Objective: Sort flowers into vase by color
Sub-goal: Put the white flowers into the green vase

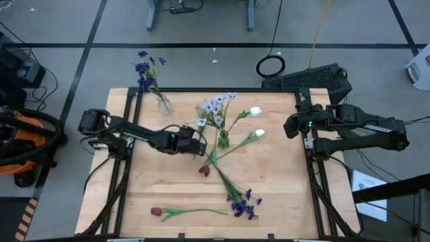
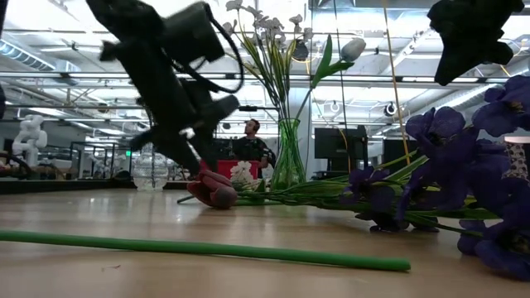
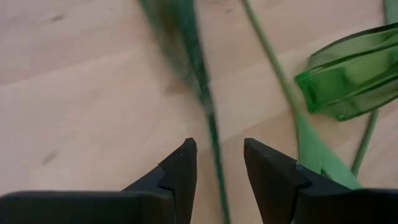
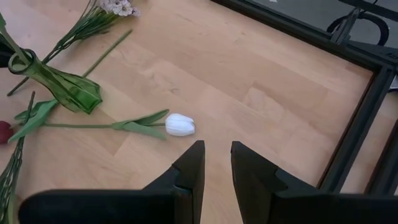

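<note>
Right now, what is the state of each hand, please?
Left hand: open, a green stem lies between the fingers, not gripped.
Right hand: open, holding nothing, at the table's right edge.

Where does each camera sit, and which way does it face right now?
High: overhead, straight down on the table; both arms show, left end effector by the green vase.
Low: table height, level across; dark arms hang from above.
Left wrist: past its open fingers, a stem between them.
Right wrist: past its fingers at a white tulip.
Shared: the green vase shows in all four.
</note>
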Tool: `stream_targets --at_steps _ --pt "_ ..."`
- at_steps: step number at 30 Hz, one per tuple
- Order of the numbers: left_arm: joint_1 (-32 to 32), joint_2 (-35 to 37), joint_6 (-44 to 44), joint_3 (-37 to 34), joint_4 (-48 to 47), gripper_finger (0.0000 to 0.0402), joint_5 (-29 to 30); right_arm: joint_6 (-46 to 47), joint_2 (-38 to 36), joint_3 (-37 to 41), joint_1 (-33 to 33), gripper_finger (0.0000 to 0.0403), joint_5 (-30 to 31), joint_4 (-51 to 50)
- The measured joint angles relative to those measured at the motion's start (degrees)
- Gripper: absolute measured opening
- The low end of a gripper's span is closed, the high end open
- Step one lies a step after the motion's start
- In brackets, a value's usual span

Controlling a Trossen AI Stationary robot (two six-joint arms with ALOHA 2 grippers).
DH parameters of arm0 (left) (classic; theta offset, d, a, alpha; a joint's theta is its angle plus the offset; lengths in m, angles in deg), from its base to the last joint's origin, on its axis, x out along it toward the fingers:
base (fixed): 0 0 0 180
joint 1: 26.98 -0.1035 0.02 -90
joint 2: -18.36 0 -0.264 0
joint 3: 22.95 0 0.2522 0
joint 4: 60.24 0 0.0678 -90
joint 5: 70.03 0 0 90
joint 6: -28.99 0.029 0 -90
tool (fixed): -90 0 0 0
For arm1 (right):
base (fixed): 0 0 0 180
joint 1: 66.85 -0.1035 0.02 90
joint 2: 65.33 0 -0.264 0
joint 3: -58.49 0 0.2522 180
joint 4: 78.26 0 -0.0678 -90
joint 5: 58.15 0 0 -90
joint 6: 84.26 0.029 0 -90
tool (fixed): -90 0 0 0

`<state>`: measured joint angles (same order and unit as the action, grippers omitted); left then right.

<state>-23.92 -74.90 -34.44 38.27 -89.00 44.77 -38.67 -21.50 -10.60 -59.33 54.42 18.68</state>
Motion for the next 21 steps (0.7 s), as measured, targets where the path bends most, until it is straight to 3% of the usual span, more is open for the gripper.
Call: stream_targets --at_steps 5,10,13,17,21 --pt "-3.79 -3.54 8.98 0.01 7.36 0.0139 -2.34 1.76 0.00 0.00 0.01 0.0070 0.00 0.02" --pt "-6.20 -6.08 9.78 0.46 2.42 0.0135 -5.55 3.12 0.00 0.00 -0.01 0.0070 -0.07 0.04" --pt "-6.52 -6.28 9.78 0.61 1.61 0.0107 -7.70 3.21 0.00 0.00 -0.01 0.0070 -0.09 0.07" --pt "-4.81 -5.88 8.28 0.61 0.84 0.0025 -10.94 3.22 0.02 0.00 0.01 0.0070 0.18 0.13" --pt "-0.77 -5.09 5.41 0.66 -1.34 0.0015 -15.17 3.10 0.02 0.00 0.01 0.0070 0.28 0.18"
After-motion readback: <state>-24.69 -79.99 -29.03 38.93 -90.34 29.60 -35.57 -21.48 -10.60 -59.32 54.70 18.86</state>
